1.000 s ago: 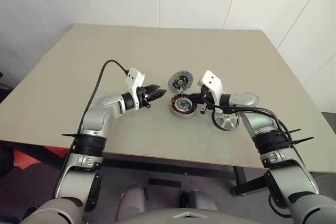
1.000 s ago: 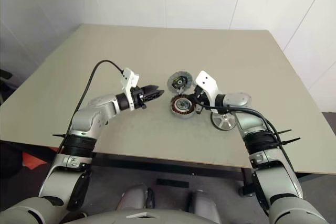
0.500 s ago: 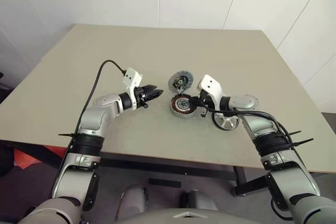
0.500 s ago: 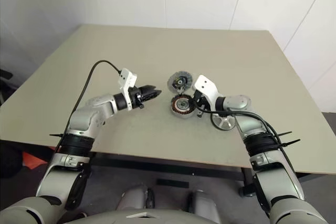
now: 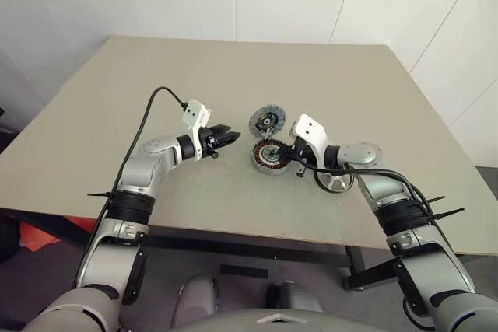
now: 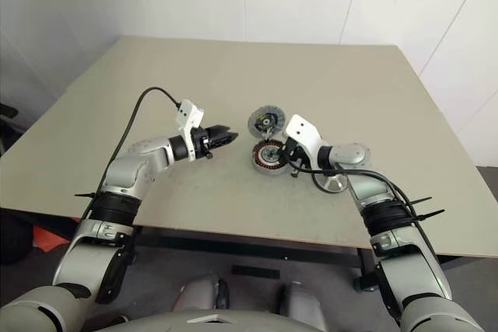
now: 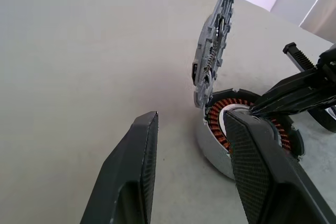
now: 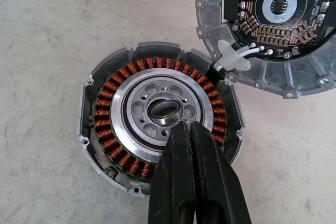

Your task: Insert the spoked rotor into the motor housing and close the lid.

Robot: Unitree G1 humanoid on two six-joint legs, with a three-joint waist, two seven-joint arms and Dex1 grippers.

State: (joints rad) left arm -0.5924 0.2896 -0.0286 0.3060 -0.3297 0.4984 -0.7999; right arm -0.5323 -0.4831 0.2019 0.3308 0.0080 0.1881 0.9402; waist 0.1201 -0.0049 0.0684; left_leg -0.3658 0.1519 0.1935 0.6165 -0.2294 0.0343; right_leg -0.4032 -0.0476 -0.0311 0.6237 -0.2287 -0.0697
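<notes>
The table (image 5: pixel 117 99) carries all three parts in a tight cluster near its centre. The motor housing (image 5: pixel 271 155) lies flat and open-topped, copper windings showing, which looks like a deliberate setup so the rotor can drop straight in. The lid (image 5: pixel 268 122) stands tilted up at the housing's 12 o'clock, joined to it at the rim and swung open to keep the mouth clear. The spoked rotor (image 5: pixel 334 180) lies flat on the table at about 4 o'clock from the housing, close beside it, not yet inserted.

The right gripper (image 8: pixel 185 129) has its fingers pressed together with nothing between them; its tips sit over the housing's central hub, at or just above it, though contact is unclear. The left gripper (image 5: pixel 230 138) hovers at the housing's 9 o'clock, jaws roughly half apart and empty, pointing toward the lid.
</notes>
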